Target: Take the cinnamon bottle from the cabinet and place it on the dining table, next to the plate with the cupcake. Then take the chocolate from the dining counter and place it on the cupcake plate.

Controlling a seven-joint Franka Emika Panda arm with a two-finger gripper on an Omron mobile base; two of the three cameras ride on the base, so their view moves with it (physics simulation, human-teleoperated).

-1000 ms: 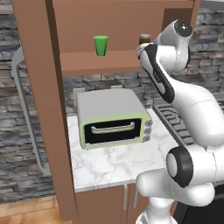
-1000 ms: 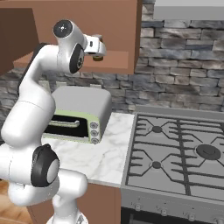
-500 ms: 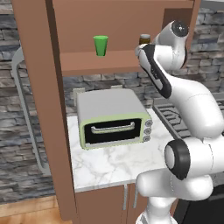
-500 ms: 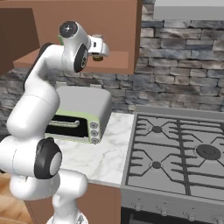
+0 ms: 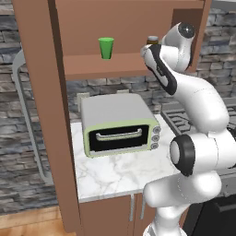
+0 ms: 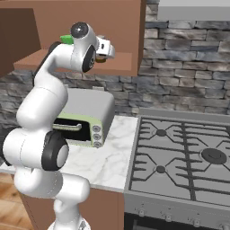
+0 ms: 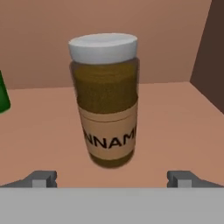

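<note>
While spread wide and gripping nothing, gripper (image 7: 112, 179) sits level with the shelf of the tall reddish-brown wooden cabinet (image 5: 41, 92), fingertips (image 7: 43, 178) low at either side of the hand view. Dead ahead and centred between the tips: small brown cylindrical cinnamon bottle with pale grey-white cap (image 7: 105, 107), upright on the shelf board, not yet between the fingers, no contact. Off to the tool's left on the same shelf: green plastic cup (image 5: 106, 47), well apart from the bottle. Below the tool: pale green toaster oven (image 5: 117, 124) on the white marble counter (image 5: 120, 173); to the right, grey gas hob (image 6: 184, 157).

Step judged: final approach before grasp; first half of task barely begun.

Handling, judged: rigid jar, light, smooth round wall so probably slippery and prone to twisting in a flat two-finger pinch. Tall for its base, easy to tip if nudged by one finger first. Best hold: mid-body across the label band, below the cap, fingers square either side. Cabinet side wall close on the tool's right, so little clearance on that side.
</note>
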